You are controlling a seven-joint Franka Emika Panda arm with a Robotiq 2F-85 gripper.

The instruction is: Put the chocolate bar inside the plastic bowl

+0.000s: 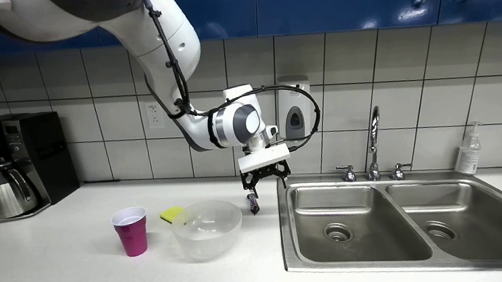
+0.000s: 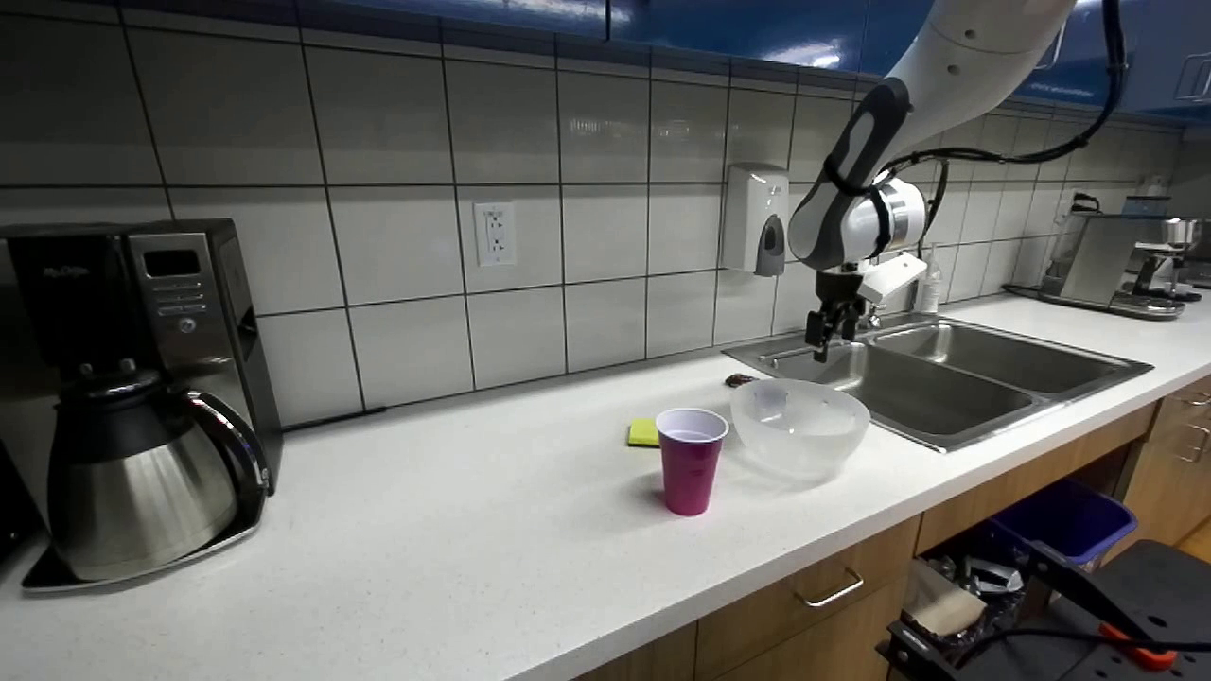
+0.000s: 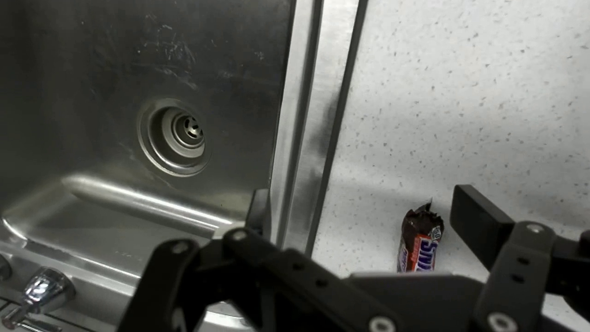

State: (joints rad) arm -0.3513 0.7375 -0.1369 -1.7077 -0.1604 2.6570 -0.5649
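"Where is the chocolate bar (image 1: 253, 205) seen?"
"On the counter (image 1: 75, 229), between bowl (image 1: 209, 235) and sink (image 1: 368, 234) in an exterior view."
"And the cup (image 1: 132, 237)?"
"Seen left of the bowl there."

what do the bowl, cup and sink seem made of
Bowl: probably plastic, frosted; its walls are cloudy and translucent.
Cup: likely plastic, smooth, its magenta outside and pale inside suggesting a party cup.
Sink: metal, probably stainless steel, satin; grey with bright streaks.

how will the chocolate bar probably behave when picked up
The chocolate bar is probably light, being far smaller than the plastic bowl. Its shiny wrapper may slip slightly, and the thin jagged end would likely crumple if pinched.
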